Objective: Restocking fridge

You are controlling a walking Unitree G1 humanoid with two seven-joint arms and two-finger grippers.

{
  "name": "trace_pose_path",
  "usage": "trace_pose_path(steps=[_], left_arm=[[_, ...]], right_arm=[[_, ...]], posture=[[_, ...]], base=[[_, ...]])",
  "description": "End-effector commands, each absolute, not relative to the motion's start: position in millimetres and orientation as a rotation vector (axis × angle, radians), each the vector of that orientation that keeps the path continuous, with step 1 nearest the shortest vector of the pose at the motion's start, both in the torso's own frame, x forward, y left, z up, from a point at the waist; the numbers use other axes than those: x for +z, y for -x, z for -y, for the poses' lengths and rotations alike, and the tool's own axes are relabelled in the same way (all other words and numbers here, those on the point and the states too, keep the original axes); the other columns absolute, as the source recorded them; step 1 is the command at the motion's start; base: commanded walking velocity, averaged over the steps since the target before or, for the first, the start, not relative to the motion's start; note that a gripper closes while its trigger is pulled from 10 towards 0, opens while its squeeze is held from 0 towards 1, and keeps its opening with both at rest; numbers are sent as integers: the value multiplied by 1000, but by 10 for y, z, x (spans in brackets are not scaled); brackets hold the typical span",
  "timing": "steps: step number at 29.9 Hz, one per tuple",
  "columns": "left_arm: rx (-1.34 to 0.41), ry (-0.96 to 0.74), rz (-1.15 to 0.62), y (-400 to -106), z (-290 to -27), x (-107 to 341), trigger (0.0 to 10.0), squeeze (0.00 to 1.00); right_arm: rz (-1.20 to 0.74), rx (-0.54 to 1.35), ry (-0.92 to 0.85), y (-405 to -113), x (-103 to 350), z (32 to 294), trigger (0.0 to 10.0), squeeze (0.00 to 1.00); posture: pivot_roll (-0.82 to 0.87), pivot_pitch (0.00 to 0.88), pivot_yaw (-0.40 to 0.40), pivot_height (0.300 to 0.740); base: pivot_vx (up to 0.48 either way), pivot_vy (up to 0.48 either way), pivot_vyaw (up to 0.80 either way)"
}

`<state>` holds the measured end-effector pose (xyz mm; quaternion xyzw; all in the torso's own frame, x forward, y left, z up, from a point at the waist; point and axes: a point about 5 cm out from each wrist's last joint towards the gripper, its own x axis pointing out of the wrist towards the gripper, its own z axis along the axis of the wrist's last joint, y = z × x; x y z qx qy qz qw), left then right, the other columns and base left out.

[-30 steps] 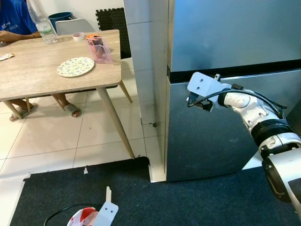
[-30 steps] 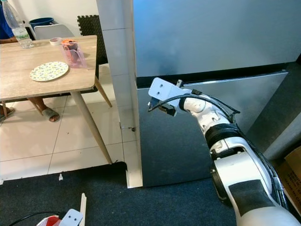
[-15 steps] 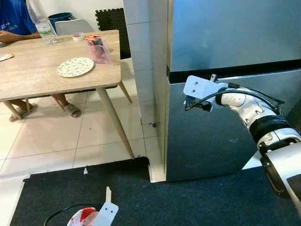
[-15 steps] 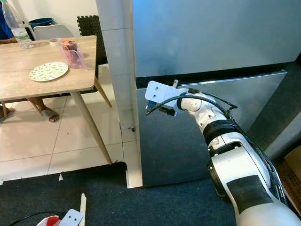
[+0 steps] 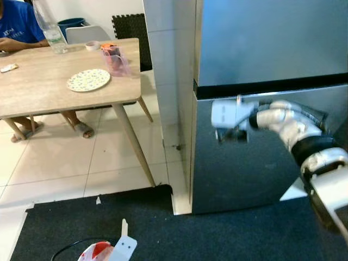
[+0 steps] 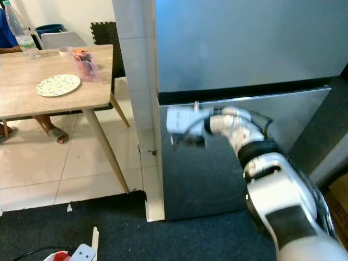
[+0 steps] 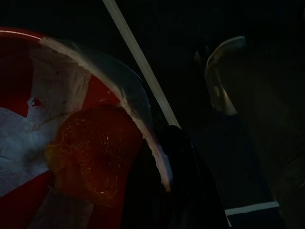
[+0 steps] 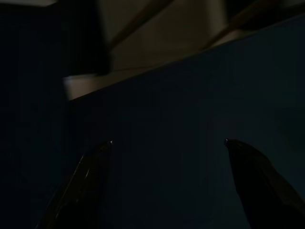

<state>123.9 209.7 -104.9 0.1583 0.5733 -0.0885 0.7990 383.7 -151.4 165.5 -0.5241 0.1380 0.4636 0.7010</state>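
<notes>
**Right arm at the fridge door, left arm holding a bowl low**

The fridge (image 5: 261, 38) stands to the right of a white tiled wall (image 5: 163, 54), its two grey doors divided by a dark horizontal gap. Both doors are shut.

The right gripper (image 5: 228, 117) is raised in front of the lower door (image 5: 244, 174), just under the gap and near the door's left edge. The arm is blurred in both eye views. In the right wrist view the two black fingers (image 8: 86, 176) stand well apart, so the right gripper is open and holds nothing; the dark surface of the door lies ahead of them.

The left gripper (image 5: 122, 250) hangs low over the dark carpet (image 5: 217, 234). A red and white bowl (image 7: 57, 95) lies against it, with an orange item (image 7: 88, 152) lying inside it. Whether its fingers are open or closed cannot be made out.

To the left stands a wooden worktop (image 5: 32, 89) carrying:
- a patterned plate (image 5: 88, 79)
- a clear pitcher (image 5: 115, 58)
- a plastic bottle (image 5: 48, 24)

A person in a blue shirt (image 5: 19, 27) sits at the far side of the worktop.
</notes>
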Motion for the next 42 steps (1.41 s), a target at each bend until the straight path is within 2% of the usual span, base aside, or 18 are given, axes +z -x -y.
trace_pose_path(steps=[1, 7, 8, 11, 12, 14, 16, 23, 25, 28, 35, 42], left_arm=[[-207, -330, -1243, -1193, -2036, -1073, 10000, 0], [-209, -329, -1242, -1196, -2033, -1073, 10000, 0], [-209, -329, -1242, -1197, -2031, -1073, 10000, 0], [-210, -330, -1243, -1196, -2030, -1073, 10000, 0], [-211, -330, -1243, -1195, -2031, -1073, 10000, 0], [-211, -330, -1243, -1195, -2031, -1073, 10000, 0], [-211, -330, -1243, -1195, -2031, -1073, 10000, 0], [-216, -338, -1240, -1197, -2037, -1072, 10000, 0], [-207, -360, -1221, -1254, -2100, -1043, 10000, 0], [-201, -380, -1200, -1322, -2160, -1009, 10000, 0], [-232, -490, -1115, -1662, -2344, -835, 10000, 0], [-263, -538, -1086, -1771, -2375, -776, 10000, 0]], right_arm=[[-317, 1053, 1175, -3840, 1701, 1521, 10000, 0], [-329, 1135, 1142, -3801, 1753, 1544, 10000, 0], [-244, 1153, 1069, -3808, 1870, 1486, 10000, 0], [-147, 1158, 994, -3821, 1994, 1414, 10000, 0], [-66, 1121, 937, -3856, 2109, 1356, 10000, 0], [-33, 1080, 923, -3885, 2161, 1338, 10000, 0], [-33, 1080, 923, -3885, 2161, 1338, 10000, 0], [-21, 907, 990, -3991, 2227, 1361, 10000, 0], [-13, 807, 1028, -4046, 2272, 1376, 10000, 0], [-8, 763, 1043, -4070, 2310, 1384, 10000, 0], [21, 723, 1044, -4103, 2428, 1363, 10000, 0], [3, 703, 1098, -4113, 2419, 1401, 10000, 0]], posture=[[4, 0, 5, 740], [4, 0, 5, 740], [5, 0, 8, 740], [5, 0, 8, 740], [5, 0, 8, 740], [5, 0, 8, 740], [5, 0, 8, 740], [-5, 0, -5, 740], [-11, 0, -8, 740], [-16, 0, -7, 740], [-14, 63, 4, 740], [-14, 87, 16, 740]], base=[[0, 0, 0], [0, 0, 0], [0, 0, 0], [0, 0, 0], [0, 0, 0], [0, 0, 0], [0, 0, 0], [0, 0, 0], [0, 0, 0], [0, 0, 0], [0, 0, 0], [0, 0, 0]])
